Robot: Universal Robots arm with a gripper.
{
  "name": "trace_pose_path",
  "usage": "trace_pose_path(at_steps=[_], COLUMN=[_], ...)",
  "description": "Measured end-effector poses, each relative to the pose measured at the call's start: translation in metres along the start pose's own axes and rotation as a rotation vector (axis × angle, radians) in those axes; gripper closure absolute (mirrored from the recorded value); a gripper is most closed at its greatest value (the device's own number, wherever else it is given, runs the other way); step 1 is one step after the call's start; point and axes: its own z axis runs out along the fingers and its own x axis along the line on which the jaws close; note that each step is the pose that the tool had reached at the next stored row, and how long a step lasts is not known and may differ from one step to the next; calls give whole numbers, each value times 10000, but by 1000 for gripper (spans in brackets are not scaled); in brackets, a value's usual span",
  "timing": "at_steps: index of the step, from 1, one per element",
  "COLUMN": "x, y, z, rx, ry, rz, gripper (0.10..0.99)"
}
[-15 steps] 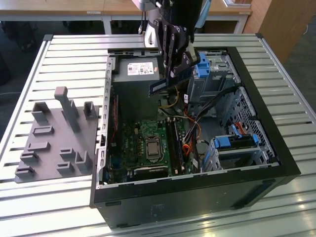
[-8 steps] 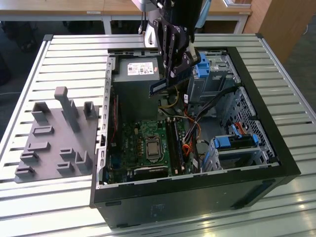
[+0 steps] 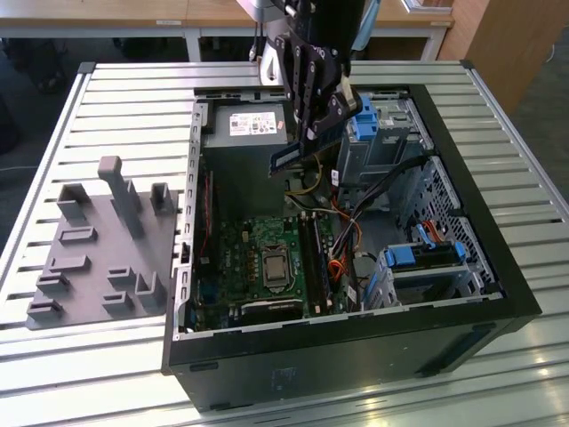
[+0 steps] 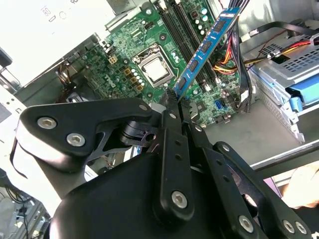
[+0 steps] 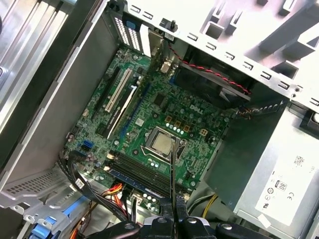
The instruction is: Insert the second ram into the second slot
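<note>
My gripper [image 3: 305, 147] hangs over the open computer case [image 3: 498, 267], above the motherboard [image 3: 240, 258], and is shut on the second ram [image 3: 284, 159]. The ram is a dark blue stick that juts out from between the fingers, clear of the board. In the second wrist view the second ram [image 4: 204, 47] reaches from the gripper [image 4: 174, 99] out over the memory slots [image 4: 182, 27]. In the first wrist view the second ram [image 5: 172, 169] shows edge-on as a thin dark line rising from the gripper [image 5: 173, 205], over the memory slots [image 5: 142, 172] beside the processor socket [image 5: 162, 143].
A grey fixture plate [image 3: 98, 249] with upright pegs lies at the exterior view's left of the case. Inside the case are a power supply [image 3: 253, 124], drive cages with blue latches [image 3: 422, 258], and loose cables [image 3: 342, 236] close to the slots.
</note>
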Motion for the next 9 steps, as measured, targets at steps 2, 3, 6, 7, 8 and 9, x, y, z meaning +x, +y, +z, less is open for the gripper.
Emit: trace_pose_path(at_steps=[2,3,6,7,8,9], x=[0,0,0,0,0,0], y=[0,1,1,1,2,2], z=[0,0,0,0,0,0], rx=[-1,-2,-3,-5,-5,-5], ry=[2,4,7,8,8,10], rz=[-69,-100,-190,-229,-262,-293], gripper=[949,949,949,949,949,949])
